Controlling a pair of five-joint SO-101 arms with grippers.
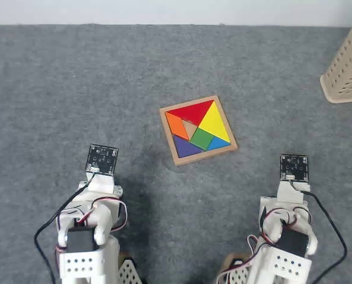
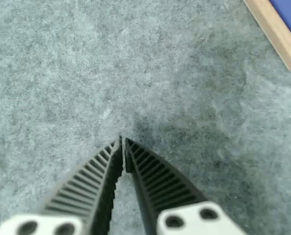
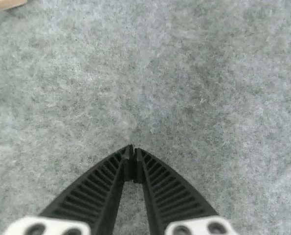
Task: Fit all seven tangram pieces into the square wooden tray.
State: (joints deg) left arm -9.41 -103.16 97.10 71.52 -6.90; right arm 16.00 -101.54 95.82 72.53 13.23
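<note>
1. At the left, the left gripper point(image 2: 122, 142) hangs just above the grey felt point(image 1: 57, 89). Its ribbed jaws are pressed together on nothing. From overhead its wrist board covers it.
2. The square wooden tray point(image 1: 206, 156) lies mid-table, turned askew, ahead of both arms and well apart from each. The left wrist view cuts it to one corner.
3. Inside it lie the orange piece point(image 1: 176, 125), purple piece point(image 1: 184, 146), red piece point(image 1: 193, 111), green piece point(image 1: 202, 138), yellow piece point(image 1: 214, 121) and blue piece point(image 1: 218, 142).
4. A tan patch point(image 1: 189, 129) sits among them; whether it is a piece or bare wood, I cannot tell.
5. The right gripper point(image 3: 133, 149) is clamped closed, empty, over felt.
6. A perforated beige basket point(image 1: 347, 65) is cut off at the far right.
</note>
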